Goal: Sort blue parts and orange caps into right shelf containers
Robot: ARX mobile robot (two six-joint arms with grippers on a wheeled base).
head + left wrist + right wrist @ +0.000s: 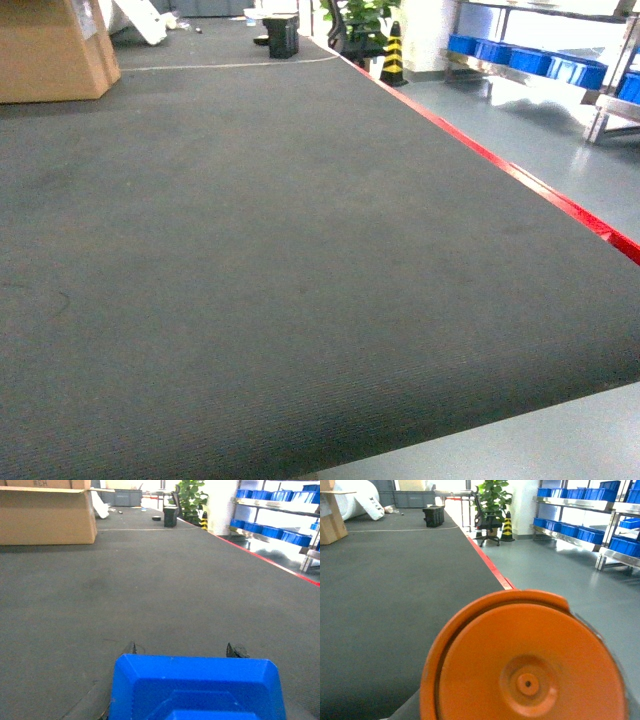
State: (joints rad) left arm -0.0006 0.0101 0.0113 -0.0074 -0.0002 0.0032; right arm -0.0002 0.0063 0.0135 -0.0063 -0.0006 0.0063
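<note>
A cardboard box (50,50) stands at the far left of the dark bench (280,280), whose right edge carries a red strip (520,175). In the left wrist view, the left tool (186,652) pinches a blue part (197,690), its two dark fingertips (237,651) showing just over the part's top edge, above the bench surface. In the right wrist view, an orange cap (527,662) fills the foreground close to the lens near the bench's red edge; the right tool behind it is holding it. Farther right, across the grey floor (540,120), blue containers (530,60) sit in rows on metal shelves (570,500), past a striped cone (393,55).
</note>
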